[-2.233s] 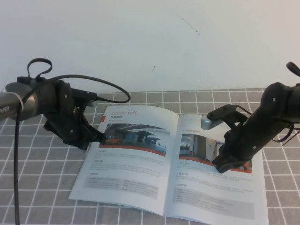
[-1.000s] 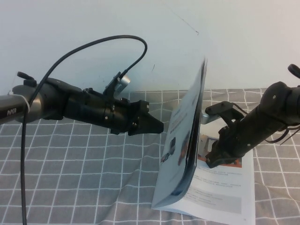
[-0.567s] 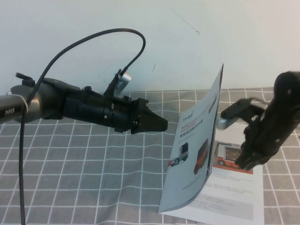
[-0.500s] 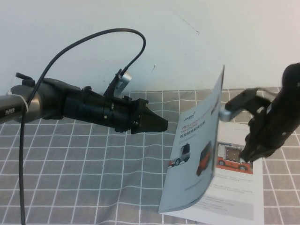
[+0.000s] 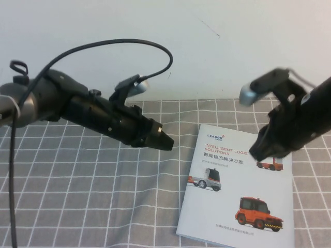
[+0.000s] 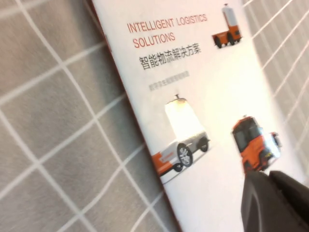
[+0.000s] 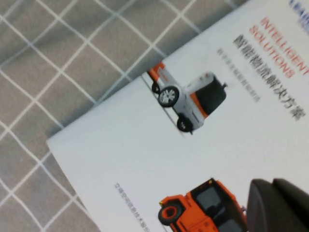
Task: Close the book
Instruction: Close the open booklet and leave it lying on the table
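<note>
Lying closed and cover-up on the checked cloth (image 5: 77,196), the book (image 5: 238,186) is seen at the front right of the table. The left gripper (image 5: 164,142) is held low over the cloth just beside the spine edge (image 5: 189,181), its fingers drawn together on nothing. The right gripper (image 5: 258,153) is raised over the book's far right corner, its fingers likewise pressed together and empty, and apart from the cover as far as can be judged.

With the cover flat, the closing looks all but done. What remains is judged to be a clean retreat: both arms would best be lifted straight up before being swung away, so that the thin cover is not caught and flipped back. Should the cover spring up, a light press near the spine may be called for.

The book's long axis is laid from the near edge toward the wall, slightly slanted. Its title end is pointed away from the robot, and its spine is turned to the robot's left.
</note>
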Controlling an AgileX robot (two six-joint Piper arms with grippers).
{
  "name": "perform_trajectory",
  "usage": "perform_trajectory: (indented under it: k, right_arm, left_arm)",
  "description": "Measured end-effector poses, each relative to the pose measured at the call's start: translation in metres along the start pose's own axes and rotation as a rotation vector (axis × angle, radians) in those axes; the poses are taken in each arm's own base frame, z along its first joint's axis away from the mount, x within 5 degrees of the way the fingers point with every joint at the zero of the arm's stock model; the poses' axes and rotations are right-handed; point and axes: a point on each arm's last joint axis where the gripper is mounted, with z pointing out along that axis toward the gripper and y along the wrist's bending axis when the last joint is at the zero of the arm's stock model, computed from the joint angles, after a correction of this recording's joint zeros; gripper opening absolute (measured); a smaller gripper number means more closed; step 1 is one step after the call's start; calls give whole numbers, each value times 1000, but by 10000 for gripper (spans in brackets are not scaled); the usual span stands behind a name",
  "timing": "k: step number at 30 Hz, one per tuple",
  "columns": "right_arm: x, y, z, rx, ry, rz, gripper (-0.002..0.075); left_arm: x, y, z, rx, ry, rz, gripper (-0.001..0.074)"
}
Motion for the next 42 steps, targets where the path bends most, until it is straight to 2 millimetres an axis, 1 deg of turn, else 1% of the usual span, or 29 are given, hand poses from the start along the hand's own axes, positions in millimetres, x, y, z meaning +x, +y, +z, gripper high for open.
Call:
perform_trajectory:
  k: [2, 5, 6, 8, 10, 13, 15, 16, 17, 19, 21, 23, 26, 29, 30, 32, 33, 36, 37, 38, 39, 40, 42]
  right_arm:
    - [10, -5, 27, -12, 58, 23, -3]
    - [31, -9, 65, -33, 158, 52, -3]
    - [39, -11, 77, -38, 187, 62, -3]
    - [50, -12, 93, -45, 232, 77, -3]
    - [57, -13, 101, -49, 256, 77, -3]
    - [56, -14, 100, -40, 248, 53, -3]
    - [51, -13, 89, -18, 223, 20, -3]
    - [48, -13, 81, -6, 207, 2, -3]
    - [43, -11, 68, 11, 186, -25, -3]
    - [33, -8, 38, 56, 127, -76, -3]
    - [26, -2, 1, 116, 71, -121, -3]
    - [26, 3, -32, 183, 28, -155, -3]
    - [33, 14, -81, 273, -36, -165, -3]
    - [44, 28, -129, 357, -132, -165, -3]
    - [50, 32, -141, 381, -162, -164, -3]
    - [62, 39, -161, 420, -208, -160, -3]
    - [68, 43, -169, 437, -227, -155, -3]
    - [88, 51, -180, 461, -258, -140, -3]
    - [96, 53, -181, 464, -265, -135, -3]
    - [104, 56, -181, 465, -267, -129, -3]
    - [113, 58, -180, 464, -270, -118, -3]
    - [121, 61, -180, 463, -277, -107, -3]
    - [139, 65, -174, 460, -288, -79, -3]
  left_arm:
    - [-3, -15, -10, -71, -7, 71, -4]
    - [-8, -35, -24, -164, -39, 159, -4]
    - [-9, -41, -27, -183, -52, 178, -4]
    - [-12, -53, -36, -221, -88, 220, -4]
    - [-14, -60, -44, -247, -121, 239, -4]
    - [-16, -69, -54, -290, -150, 284, -4]
    - [-17, -73, -62, -331, -166, 317, -4]
    - [-17, -76, -68, -357, -172, 336, -4]
    - [-16, -79, -73, -385, -175, 353, -4]
    - [-14, -87, -88, -446, -189, 385, -4]
    - [-12, -95, -103, -525, -201, 415, -4]
    - [-9, -106, -122, -606, -225, 432, -4]
    - [0, -121, -150, -721, -273, 431, -4]
    - [18, -135, -178, -831, -332, 411, -4]
    - [24, -137, -184, -862, -346, 405, -4]
    - [43, -143, -200, -939, -382, 382, -4]
    - [53, -142, -204, -975, -388, 373, -4]
    - [88, -144, -216, -1024, -448, 304, -4]
    - [99, -144, -217, -1031, -457, 296, -4]
    - [116, -143, -217, -1033, -475, 278, -4]
    - [129, -143, -218, -1032, -493, 273, -4]
    - [143, -140, -216, -1028, -501, 268, -4]
    - [171, -133, -209, -1019, -509, 260, -4]
